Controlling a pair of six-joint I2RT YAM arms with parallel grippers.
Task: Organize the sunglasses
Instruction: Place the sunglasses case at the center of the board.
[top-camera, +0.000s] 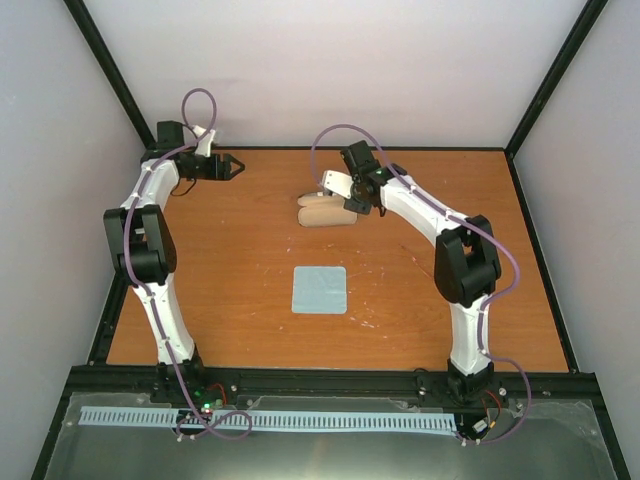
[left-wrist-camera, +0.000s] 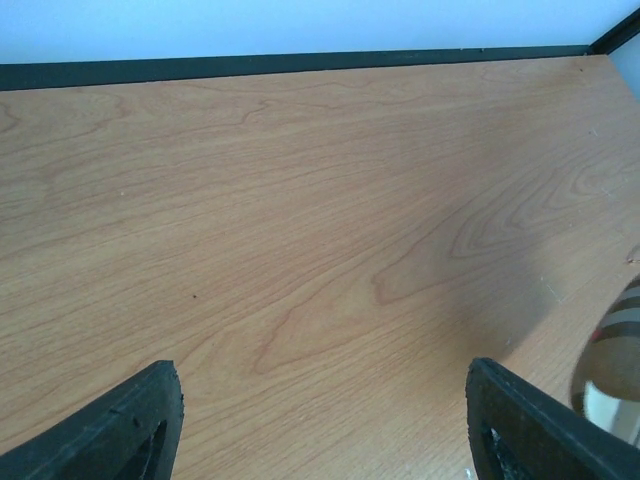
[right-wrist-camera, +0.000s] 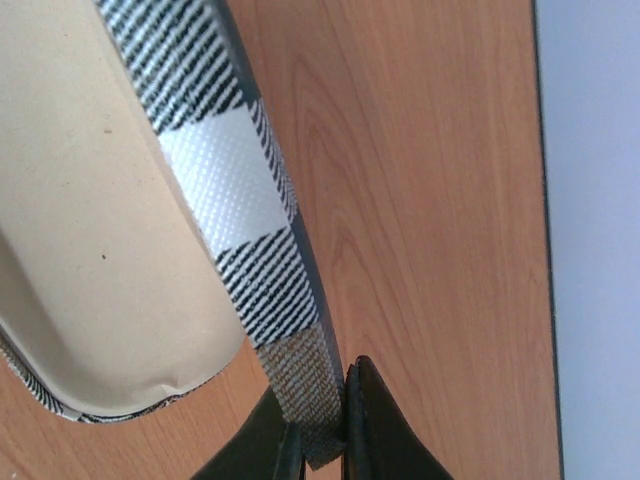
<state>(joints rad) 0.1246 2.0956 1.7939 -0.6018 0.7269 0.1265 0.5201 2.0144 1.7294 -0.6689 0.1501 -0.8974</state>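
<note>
Beyond the cloth (top-camera: 320, 290), right claw (right-wrist-camera: 325, 410) tight on the case (right-wrist-camera: 100, 200) rim, perhaps its lid; left claw (left-wrist-camera: 320, 400) wide over table (left-wrist-camera: 300, 200).

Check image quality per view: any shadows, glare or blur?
Top external: even soft light, no glare on the table. Left wrist: broad soft shadow on the wood right of centre; case at the right edge is blurred. Right wrist: case weave sharp up close, right end effector nearly black.
</note>
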